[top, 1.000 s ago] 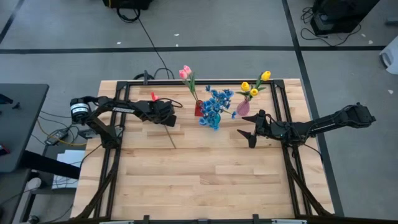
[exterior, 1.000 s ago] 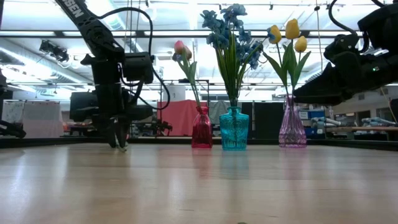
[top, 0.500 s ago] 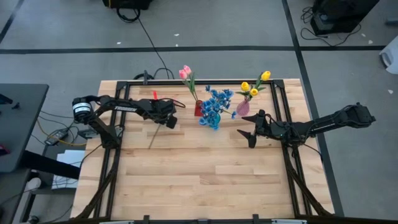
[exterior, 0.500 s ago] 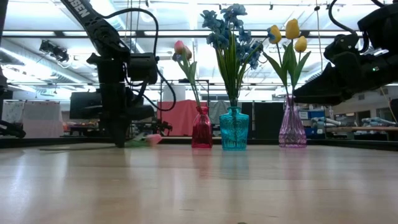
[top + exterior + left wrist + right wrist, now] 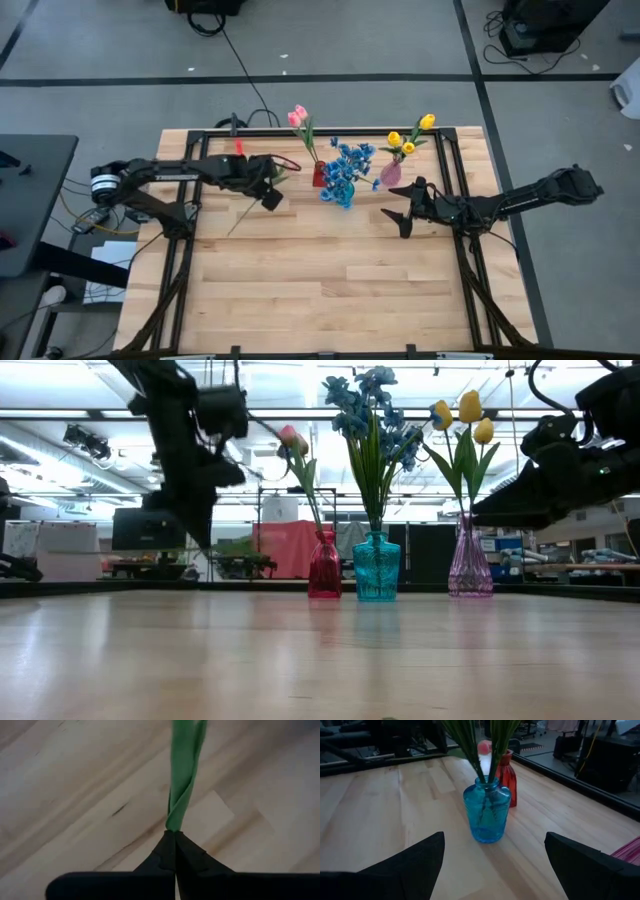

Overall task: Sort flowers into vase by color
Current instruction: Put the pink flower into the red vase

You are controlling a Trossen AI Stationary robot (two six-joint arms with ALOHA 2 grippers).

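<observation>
Holding a thin pink artificial tulip by its green stem in the clenched left gripper, lifted above the wooden surface near the red glass vase. Waiting with the right gripper spread open, beside the pink vase. Next, probably turning the stem downward and guiding it into the red vase's narrow neck.

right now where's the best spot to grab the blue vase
Grip the blue vase at its narrow neck just under the rim, coming level from the right gripper side. The rounded body is wide, and the stems block any approach from above.
</observation>
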